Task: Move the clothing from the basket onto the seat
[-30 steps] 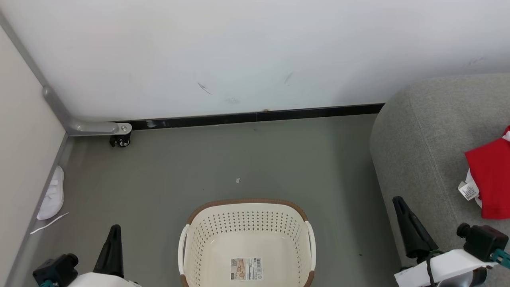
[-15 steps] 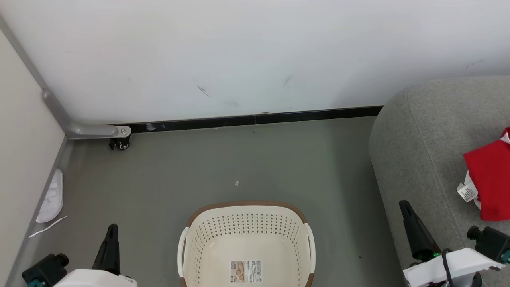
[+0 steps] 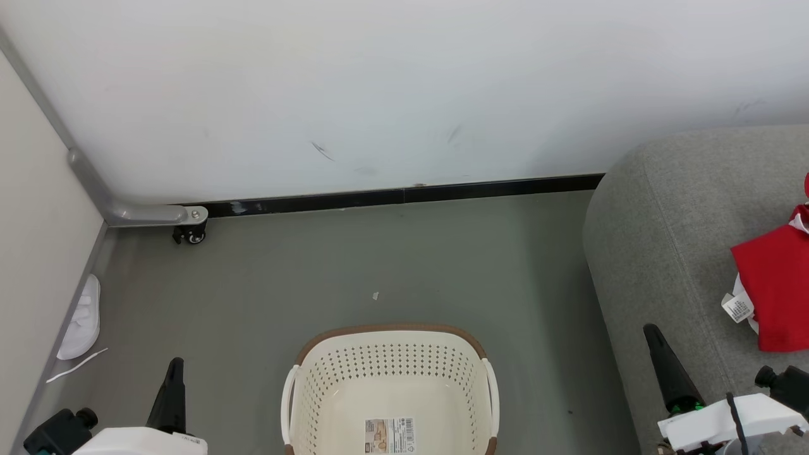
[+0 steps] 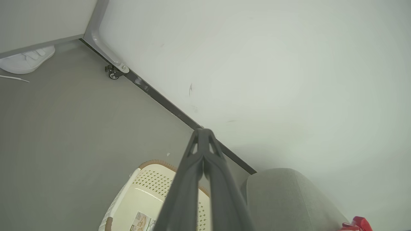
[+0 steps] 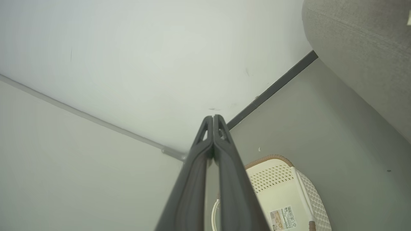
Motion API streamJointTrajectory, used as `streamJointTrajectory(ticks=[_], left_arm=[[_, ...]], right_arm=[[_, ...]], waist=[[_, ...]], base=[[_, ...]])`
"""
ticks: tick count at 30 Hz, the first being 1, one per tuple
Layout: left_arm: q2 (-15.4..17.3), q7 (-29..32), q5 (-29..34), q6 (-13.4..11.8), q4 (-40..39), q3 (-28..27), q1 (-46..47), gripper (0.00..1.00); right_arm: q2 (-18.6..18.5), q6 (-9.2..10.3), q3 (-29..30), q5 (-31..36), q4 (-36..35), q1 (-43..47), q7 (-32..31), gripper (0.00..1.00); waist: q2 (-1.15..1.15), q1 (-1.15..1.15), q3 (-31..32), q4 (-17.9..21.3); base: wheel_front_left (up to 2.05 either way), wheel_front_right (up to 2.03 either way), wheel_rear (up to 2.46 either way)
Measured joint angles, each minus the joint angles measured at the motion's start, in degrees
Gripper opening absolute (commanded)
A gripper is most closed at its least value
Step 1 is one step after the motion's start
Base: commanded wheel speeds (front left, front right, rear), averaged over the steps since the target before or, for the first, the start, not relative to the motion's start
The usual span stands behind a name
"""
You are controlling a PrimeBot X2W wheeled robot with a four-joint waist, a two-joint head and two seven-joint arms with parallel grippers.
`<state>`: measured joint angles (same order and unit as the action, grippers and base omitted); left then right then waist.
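Ahead, grey floor (image 3: 404,253) separates basket (image 3: 392,329) rim from seat (image 3: 663,253) edge.

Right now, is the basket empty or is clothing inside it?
Empty: the basket shows its bare bottom and label sticker, with no fabric inside. The red clothing lies on the grey seat.

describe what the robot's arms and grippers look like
The left gripper and right gripper are each two long, tapering dark grey fingers with triangular cutouts near the tips. White casings sit behind them; a black cable crosses the right one.
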<state>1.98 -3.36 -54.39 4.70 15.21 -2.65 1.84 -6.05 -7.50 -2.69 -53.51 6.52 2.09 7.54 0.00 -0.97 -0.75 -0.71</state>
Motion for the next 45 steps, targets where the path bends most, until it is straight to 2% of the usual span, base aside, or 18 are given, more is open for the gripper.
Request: streamJointTrajectory(ticks=[13, 18, 27, 45], left_arm=[[0.0, 2.9, -9.8, 0.6, 0.2, -0.5, 0.1, 0.00], [0.0, 3.8, -13.3, 0.6, 0.3, -0.7, 0.2, 0.00], [0.0, 5.5, -19.6, 1.1, 0.4, -1.3, 0.5, 0.00], [0.0, 8.9, -32.6, 1.9, 0.5, -2.2, 1.4, 0.00]], right_arm=[[-0.2, 0.01, 0.6, -11.9, 2.6, -0.6, -2.1, 0.00], [-0.3, 0.01, 1.1, -16.2, 3.3, -1.7, -3.1, 0.00], [-0.4, 0.01, 1.8, -23.7, 4.6, -2.7, -4.5, 0.00], [-0.5, 0.01, 2.9, -38.6, 7.0, -4.1, -7.1, 0.00]], waist=[[0.00, 0.67, 0.0, 0.2], [0.00, 0.82, -0.1, 0.3], [0.00, 0.90, 0.0, 0.4], [0.00, 0.93, 0.4, 0.6]], base=[[0.00, 0.00, 0.00], [0.00, 0.00, 0.00], [0.00, 0.00, 0.00], [0.00, 0.00, 0.00]])
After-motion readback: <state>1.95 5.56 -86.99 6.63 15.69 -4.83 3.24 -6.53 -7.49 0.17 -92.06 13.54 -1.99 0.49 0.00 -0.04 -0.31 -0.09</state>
